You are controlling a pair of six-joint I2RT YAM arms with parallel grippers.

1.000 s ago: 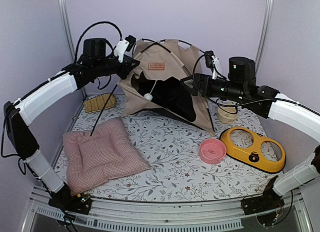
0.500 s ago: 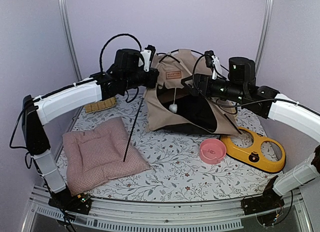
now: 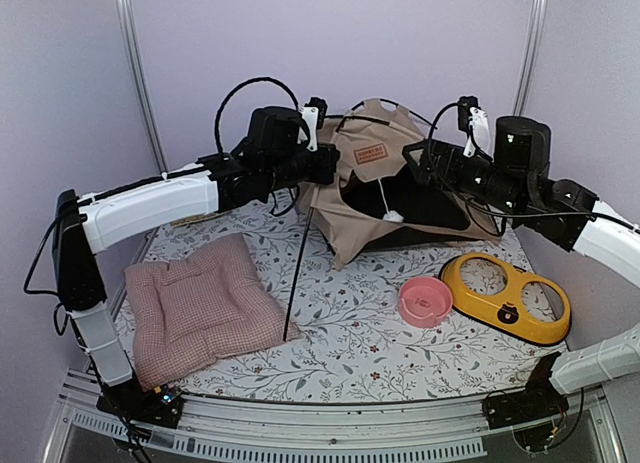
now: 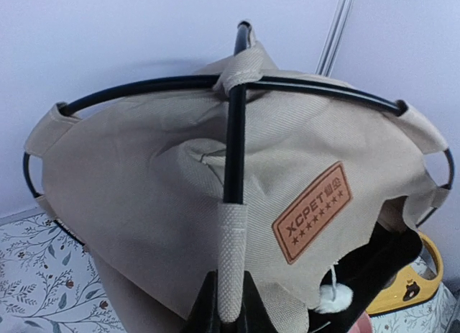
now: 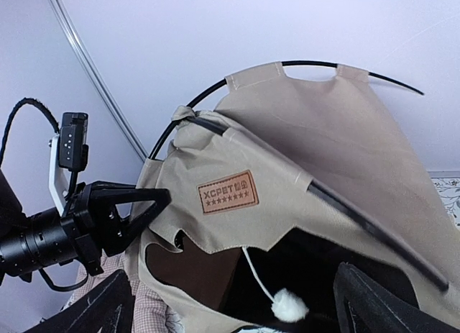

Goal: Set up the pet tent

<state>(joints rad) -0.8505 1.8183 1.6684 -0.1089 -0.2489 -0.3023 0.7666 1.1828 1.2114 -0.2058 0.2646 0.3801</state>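
Pet tent (image 3: 372, 198): held lifted and tilted over the back of the table (image 3: 350, 333), between both grippers.
Left gripper (image 3: 325, 165): clenched on the sleeved pole (image 4: 232, 225) at the crown.
Right gripper (image 3: 416, 163): fingers spread, nothing grasped.
Done: poles crossed, fabric partly spread.
Outstanding: loose pole end (image 3: 296, 283) to be seated; tent judged not yet standing.

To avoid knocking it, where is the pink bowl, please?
Top view: the pink bowl sits right of centre, just left of the yellow feeder, in front of the pet tent.
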